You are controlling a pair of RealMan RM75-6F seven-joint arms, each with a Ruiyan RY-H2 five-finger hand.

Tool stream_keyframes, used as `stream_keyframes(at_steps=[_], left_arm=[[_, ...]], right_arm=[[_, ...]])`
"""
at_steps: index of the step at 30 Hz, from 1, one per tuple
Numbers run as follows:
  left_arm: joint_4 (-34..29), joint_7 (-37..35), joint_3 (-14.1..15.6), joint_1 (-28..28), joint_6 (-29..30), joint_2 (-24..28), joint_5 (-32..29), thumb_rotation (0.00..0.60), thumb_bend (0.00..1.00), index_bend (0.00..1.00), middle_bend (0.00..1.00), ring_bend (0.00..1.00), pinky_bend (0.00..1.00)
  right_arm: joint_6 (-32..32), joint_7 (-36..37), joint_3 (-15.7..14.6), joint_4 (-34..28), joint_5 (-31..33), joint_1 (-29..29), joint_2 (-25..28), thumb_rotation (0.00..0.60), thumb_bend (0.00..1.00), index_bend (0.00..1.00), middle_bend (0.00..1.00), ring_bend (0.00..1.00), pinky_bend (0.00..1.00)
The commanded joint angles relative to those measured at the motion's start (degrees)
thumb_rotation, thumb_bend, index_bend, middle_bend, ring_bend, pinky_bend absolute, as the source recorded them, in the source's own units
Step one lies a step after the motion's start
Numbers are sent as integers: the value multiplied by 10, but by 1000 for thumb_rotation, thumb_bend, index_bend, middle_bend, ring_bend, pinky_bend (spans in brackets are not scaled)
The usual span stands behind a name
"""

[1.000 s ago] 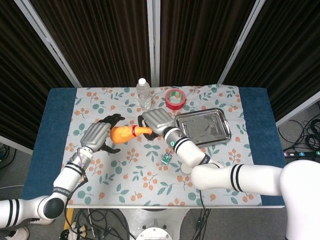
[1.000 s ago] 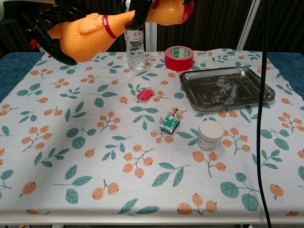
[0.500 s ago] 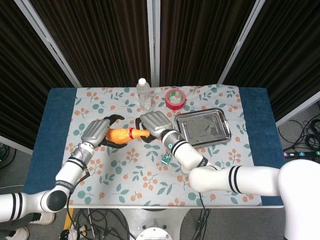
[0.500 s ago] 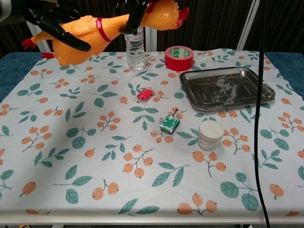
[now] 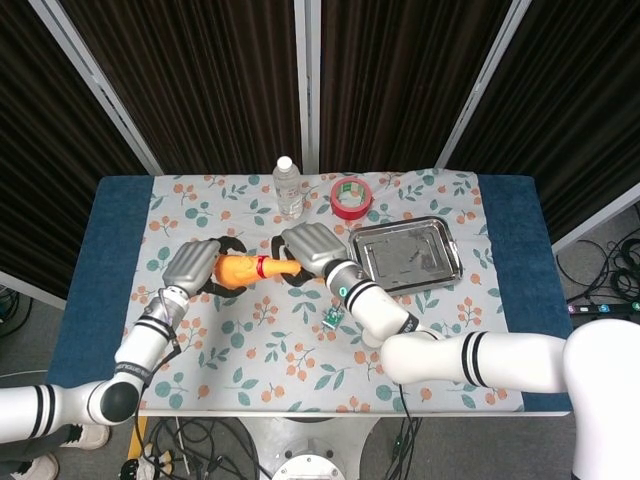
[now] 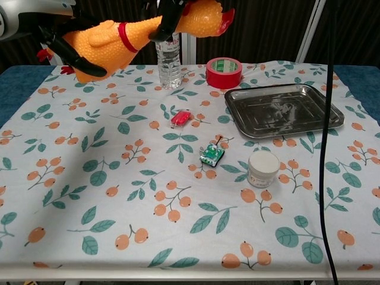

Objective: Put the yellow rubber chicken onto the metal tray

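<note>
The yellow rubber chicken [image 5: 245, 268] [image 6: 113, 41] hangs above the table, stretched between both hands. My left hand [image 5: 193, 265] [image 6: 56, 41] grips its fat body end. My right hand [image 5: 312, 247] [image 6: 169, 15] holds its neck and head; the red comb and beak poke out to the right in the chest view. A red band circles the neck. The metal tray [image 5: 407, 256] [image 6: 284, 108] lies flat and bare at the right of the floral cloth, right of the right hand.
A water bottle [image 6: 169, 59] and a red tape roll [image 6: 224, 72] stand at the back. A small red object [image 6: 180, 118], a green circuit board [image 6: 211, 154] and a white round jar [image 6: 263, 168] lie mid-table, left of and below the tray.
The chicken has stayed held between both hands, shifting slightly; its body end sank and the left hand closed more around it over the second.
</note>
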Motion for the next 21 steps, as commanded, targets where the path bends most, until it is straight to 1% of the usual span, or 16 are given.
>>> stream_keyframes(at_steps=[1,3,7,11,17,19,20,21], left_arm=[[12,-13,0,5,8,-11,16,600,408,469,494,472,598],[21,-20,1,9,11,-18,30,600,459,534,556,531,663],[35,-33,-1,15,21,-30,48,600,479,614,638,607,718],[48,-36,-1,18,27,-40,58,600,506,718,741,693,799],[64,-41,-4,24,40,-55,74,600,585,870,895,809,893],[66,-41,-4,26,41,-56,76,600,592,886,910,821,903],[66,-41,-3,27,42,-56,77,600,593,873,896,816,904],[65,-42,-3,29,41,-55,78,600,589,822,851,787,901]], right_arm=[[-1,-3,-3,-1,0,0,1,600,659,859,770,740,963],[-2,-2,-3,-2,0,-1,3,600,659,859,771,740,964],[-7,2,-3,-5,-3,-5,6,600,659,860,771,741,966],[-13,5,-3,-7,-8,-8,9,600,658,860,771,741,966],[-17,7,-7,-8,-12,-9,9,600,659,860,771,741,966],[-17,8,-8,-7,-13,-9,8,600,659,860,771,741,966],[-17,9,-9,-5,-13,-10,8,600,659,860,771,741,966],[-17,9,-9,-4,-13,-10,8,600,659,860,771,741,966]])
